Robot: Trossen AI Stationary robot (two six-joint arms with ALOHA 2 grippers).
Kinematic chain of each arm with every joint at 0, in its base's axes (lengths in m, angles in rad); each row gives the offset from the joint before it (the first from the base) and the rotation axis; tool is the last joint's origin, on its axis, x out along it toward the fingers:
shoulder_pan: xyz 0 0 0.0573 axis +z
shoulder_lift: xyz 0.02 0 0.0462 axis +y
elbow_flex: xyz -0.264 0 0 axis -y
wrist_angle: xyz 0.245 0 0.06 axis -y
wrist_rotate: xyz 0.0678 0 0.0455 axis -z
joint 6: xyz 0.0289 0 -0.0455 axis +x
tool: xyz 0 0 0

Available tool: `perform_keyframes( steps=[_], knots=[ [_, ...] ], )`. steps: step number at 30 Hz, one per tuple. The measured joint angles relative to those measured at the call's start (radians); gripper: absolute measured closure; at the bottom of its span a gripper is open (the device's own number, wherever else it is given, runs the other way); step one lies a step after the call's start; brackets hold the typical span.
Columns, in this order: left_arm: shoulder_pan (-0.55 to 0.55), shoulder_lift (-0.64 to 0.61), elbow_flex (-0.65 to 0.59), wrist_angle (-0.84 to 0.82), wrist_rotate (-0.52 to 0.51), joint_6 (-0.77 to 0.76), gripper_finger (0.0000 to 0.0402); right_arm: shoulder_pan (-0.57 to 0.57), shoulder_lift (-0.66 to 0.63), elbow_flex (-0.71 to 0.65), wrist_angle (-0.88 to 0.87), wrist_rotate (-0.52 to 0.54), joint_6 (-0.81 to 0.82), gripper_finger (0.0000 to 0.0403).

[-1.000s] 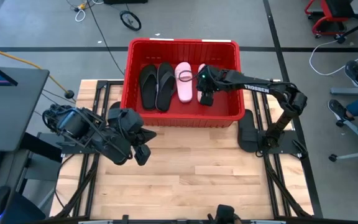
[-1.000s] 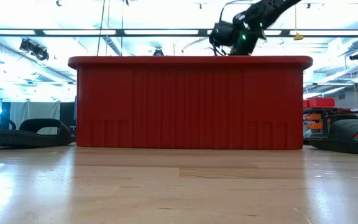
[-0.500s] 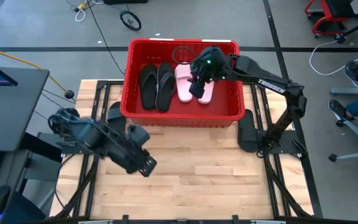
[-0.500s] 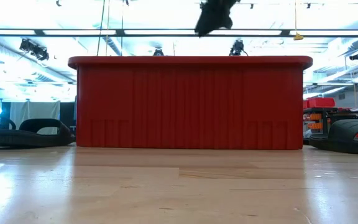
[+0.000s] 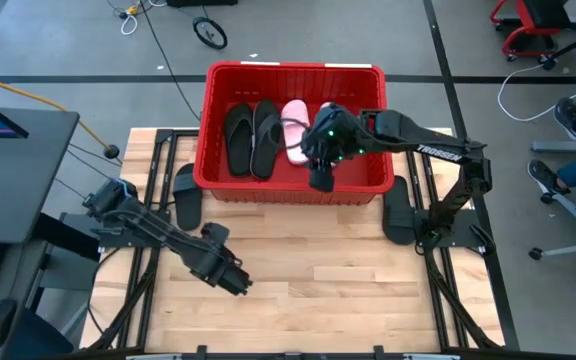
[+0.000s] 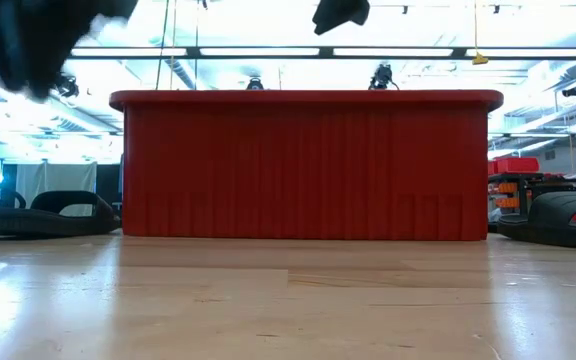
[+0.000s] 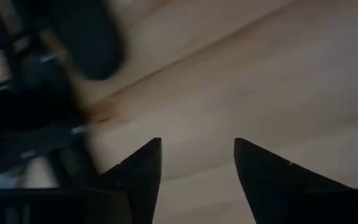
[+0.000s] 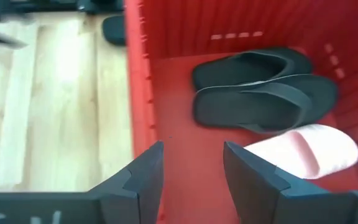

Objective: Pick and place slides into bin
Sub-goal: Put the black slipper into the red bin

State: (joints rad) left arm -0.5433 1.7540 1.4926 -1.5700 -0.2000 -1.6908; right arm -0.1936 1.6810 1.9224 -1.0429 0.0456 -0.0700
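The left gripper (image 5: pixel 236 283) has dropped and now sits low over bare wood toward the middle of the bench (image 5: pixel 348 280), well clear of the bin (image 5: pixel 293 74). Its jaws are spread with nothing between them; the wrist view shows only wood past the fingers (image 7: pixel 143 167). A black slide (image 5: pixel 187 196) lies by the frame at the bench's left edge.

In the bin, two black slides (image 5: pixel 252 137) lie side by side at the left, with a pink slide (image 5: pixel 296 125) next to them; a second pink one that was in plain view half a second ago is now mostly hidden under the right arm.

The right gripper (image 5: pixel 321 178) has pulled back from the bin's middle to hang above its near wall. Its jaws stand apart and empty, the red floor showing between the fingers (image 8: pixel 143 175). That suggests its slide is delivered and this arm is leaving, with black slides visible on the bench.
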Motion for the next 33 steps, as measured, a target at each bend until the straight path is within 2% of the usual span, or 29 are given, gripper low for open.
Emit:
perform_keyframes(
  steps=[3,6,11,17,20,24,26,29,33],
  knots=[
    [0.036,-0.019,-0.147,0.008,0.081,0.022,0.0191,0.034,0.000,0.000,-0.016,0.000,0.000,0.0233],
    [0.089,-0.048,-0.265,0.036,0.139,0.111,0.0194,0.061,0.000,0.000,-0.030,0.000,0.000,0.0234],
    [0.199,-0.121,-0.438,0.140,0.127,0.288,0.0195,0.091,0.000,0.000,-0.030,0.000,0.000,0.0234],
    [0.336,-0.194,-0.642,0.322,0.115,0.429,0.0196,0.106,0.000,0.000,-0.030,0.001,0.029,0.0234],
    [0.376,-0.203,-0.697,0.410,0.106,0.507,0.0196,0.106,0.000,0.000,-0.030,0.001,0.052,0.0234],
    [0.409,-0.204,-0.751,0.509,0.029,0.565,0.0200,0.105,0.000,0.000,-0.030,0.001,0.074,0.0234],
    [0.427,-0.205,-0.777,0.562,0.024,0.584,0.0209,0.105,0.001,0.000,-0.030,0.001,0.075,0.0234],
    [0.444,-0.209,-0.806,0.587,0.020,0.597,0.0235,0.105,0.001,0.000,-0.029,0.002,0.083,0.0235],
    [0.455,-0.208,-0.805,0.575,0.022,0.606,0.0303,0.105,0.001,-0.001,-0.029,0.001,0.125,0.0235]
  ],
)
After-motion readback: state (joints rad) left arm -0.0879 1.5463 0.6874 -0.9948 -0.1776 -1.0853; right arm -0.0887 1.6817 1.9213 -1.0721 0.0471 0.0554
